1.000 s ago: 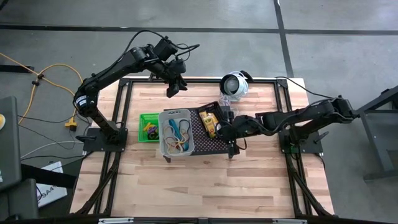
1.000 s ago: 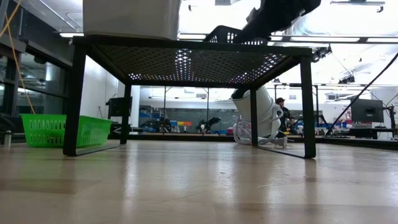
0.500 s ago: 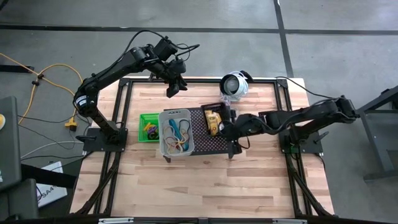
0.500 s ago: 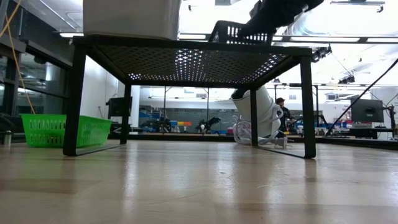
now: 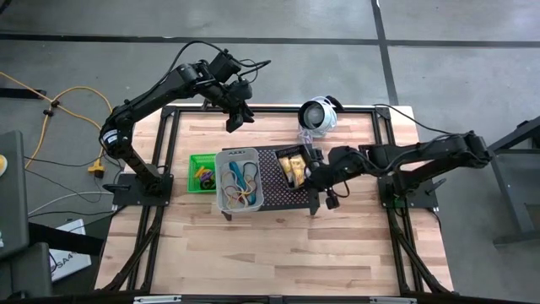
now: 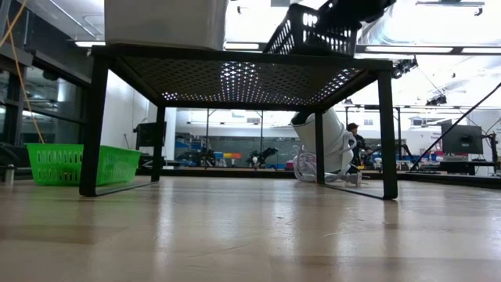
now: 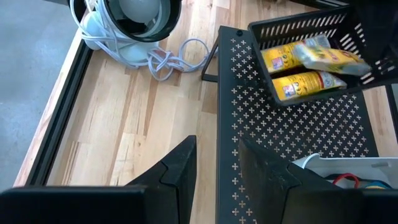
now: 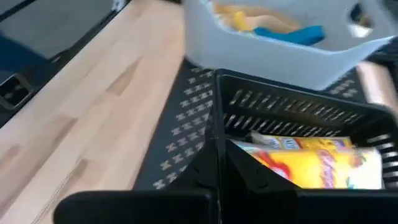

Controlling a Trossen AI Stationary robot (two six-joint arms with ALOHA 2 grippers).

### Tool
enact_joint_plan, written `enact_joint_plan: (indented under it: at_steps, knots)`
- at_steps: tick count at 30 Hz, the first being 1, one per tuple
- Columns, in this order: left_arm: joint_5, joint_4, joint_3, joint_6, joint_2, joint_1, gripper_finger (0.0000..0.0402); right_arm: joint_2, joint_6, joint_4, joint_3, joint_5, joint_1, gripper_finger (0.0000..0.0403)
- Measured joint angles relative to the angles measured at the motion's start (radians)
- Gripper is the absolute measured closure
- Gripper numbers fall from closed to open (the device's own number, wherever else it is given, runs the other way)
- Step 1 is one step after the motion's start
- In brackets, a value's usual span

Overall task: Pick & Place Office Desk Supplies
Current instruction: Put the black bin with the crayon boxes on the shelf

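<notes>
A black slotted bin (image 5: 292,165) with yellow tubes (image 7: 301,84) sits tipped on the black perforated stand (image 5: 274,196). Its left bottom edge (image 6: 268,50) rests on the stand and its right side is raised. My right gripper (image 8: 216,169) is shut on it. A clear bin (image 5: 240,179) of coloured bands stands on the stand's left part. A green bin (image 5: 201,173) rests on the table left of the stand. My left gripper (image 7: 214,165) hangs open, high over the stand's far left corner, touching nothing. My right gripper pinches the black bin's right-hand wall at its rim (image 8: 215,134), one finger inside the bin and one outside. The fingers come slanting down from the table's right. The bin is tilted in the hold, its right side off the stand and its left bottom edge on it.
A round white-and-silver device (image 5: 318,115) with a coiled cable (image 7: 171,57) lies on the table behind the stand. The clear bin stands close to the left of the black bin. Bare wood stretches in front of the stand to the near edge.
My right gripper has shut on the black bin's wall, then drawn back toward the table's right edge and up. The bin has tipped: its right side has risen off the stand while its left bottom edge stays down.
</notes>
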Motion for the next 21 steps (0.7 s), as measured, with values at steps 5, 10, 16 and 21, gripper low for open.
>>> enact_joint_plan:
  at_steps: [5, 10, 16, 21]
  knots:
    - [0.000, 0.000, 0.000, 0.001, 0.000, 0.000, 0.0285, 0.001, -0.039, -0.035, 0.000, -0.071, 0.001, 0.0399]
    - [-0.002, 0.001, 0.000, 0.001, 0.000, 0.000, 0.0285, 0.002, -0.042, -0.046, 0.000, -0.124, 0.007, 0.0399]
    - [-0.002, 0.002, 0.000, 0.000, 0.000, 0.000, 0.0285, 0.002, -0.045, -0.044, 0.000, -0.134, 0.017, 0.0399]
    - [-0.003, 0.010, 0.000, -0.014, 0.000, 0.000, 0.0285, 0.022, -0.043, -0.038, 0.000, -0.184, 0.019, 0.0399]
